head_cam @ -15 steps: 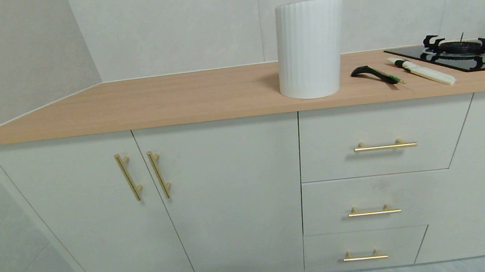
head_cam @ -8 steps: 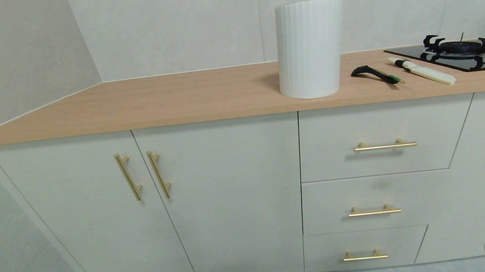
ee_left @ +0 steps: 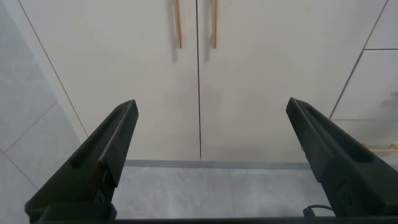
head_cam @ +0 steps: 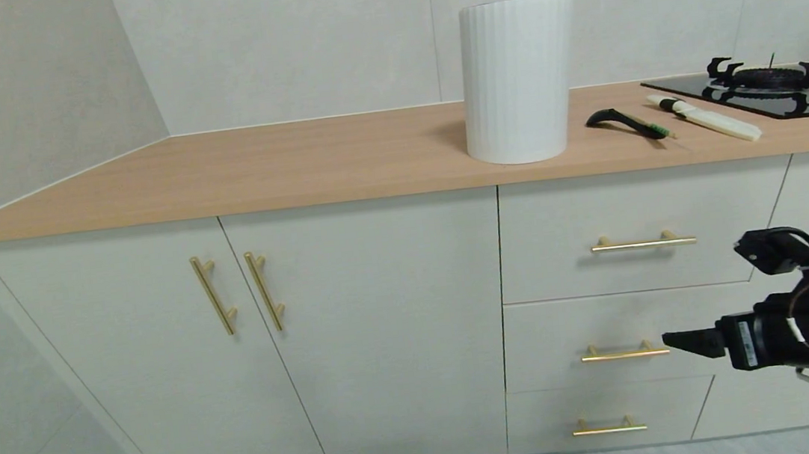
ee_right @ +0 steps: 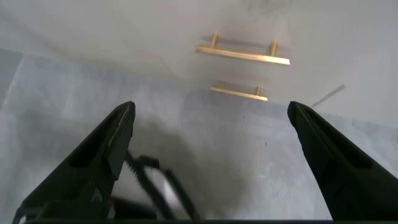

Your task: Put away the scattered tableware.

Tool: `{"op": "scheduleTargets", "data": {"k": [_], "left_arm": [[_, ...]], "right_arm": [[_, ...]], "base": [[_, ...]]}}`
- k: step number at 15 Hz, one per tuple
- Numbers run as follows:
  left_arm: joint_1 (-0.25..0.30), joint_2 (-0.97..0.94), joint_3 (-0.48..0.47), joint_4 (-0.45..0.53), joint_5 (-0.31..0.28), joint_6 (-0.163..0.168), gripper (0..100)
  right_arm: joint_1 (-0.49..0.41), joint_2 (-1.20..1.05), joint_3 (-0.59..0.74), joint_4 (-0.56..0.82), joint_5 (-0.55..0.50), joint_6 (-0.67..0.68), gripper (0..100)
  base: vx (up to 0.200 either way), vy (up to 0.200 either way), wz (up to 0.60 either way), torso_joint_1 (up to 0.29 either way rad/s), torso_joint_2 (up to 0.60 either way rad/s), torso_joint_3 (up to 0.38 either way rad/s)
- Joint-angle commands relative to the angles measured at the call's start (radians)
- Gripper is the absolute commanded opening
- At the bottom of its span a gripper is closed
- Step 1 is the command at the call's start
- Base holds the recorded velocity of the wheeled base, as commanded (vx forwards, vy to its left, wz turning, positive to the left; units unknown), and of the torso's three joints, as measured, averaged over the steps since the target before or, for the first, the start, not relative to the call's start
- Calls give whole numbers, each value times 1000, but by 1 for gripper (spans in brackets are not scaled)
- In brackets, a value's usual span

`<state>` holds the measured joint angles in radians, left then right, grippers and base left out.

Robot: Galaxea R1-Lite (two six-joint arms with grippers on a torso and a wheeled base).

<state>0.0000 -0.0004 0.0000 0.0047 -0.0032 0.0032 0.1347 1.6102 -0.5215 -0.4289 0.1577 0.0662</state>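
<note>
Just beside the white ribbed container, a black-handled utensil and a white utensil are laid on the countertop, their kind unclear. The left gripper and right gripper are held spread, below it.

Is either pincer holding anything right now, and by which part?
Nothing is held. The left pincer and the right pincer are both open and empty.
</note>
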Motion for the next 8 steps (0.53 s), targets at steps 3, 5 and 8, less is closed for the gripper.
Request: {"op": "scheduleTargets", "data": {"k": [3, 5, 8], "left_arm": [[0, 0, 0, 0, 0, 0, 100], [0, 0, 0, 0, 0, 0, 100], [0, 0, 0, 0, 0, 0, 100]], "right_arm": [[2, 416, -118, -191, -29, -2, 100], [5, 519, -121, -304, -79, -23, 100], [5, 593, -129, -364, -98, -29, 100]], "base": [[0, 0, 0, 0, 0, 0], [0, 0, 0, 0, 0, 0], [0, 0, 0, 0, 0, 0]]}}
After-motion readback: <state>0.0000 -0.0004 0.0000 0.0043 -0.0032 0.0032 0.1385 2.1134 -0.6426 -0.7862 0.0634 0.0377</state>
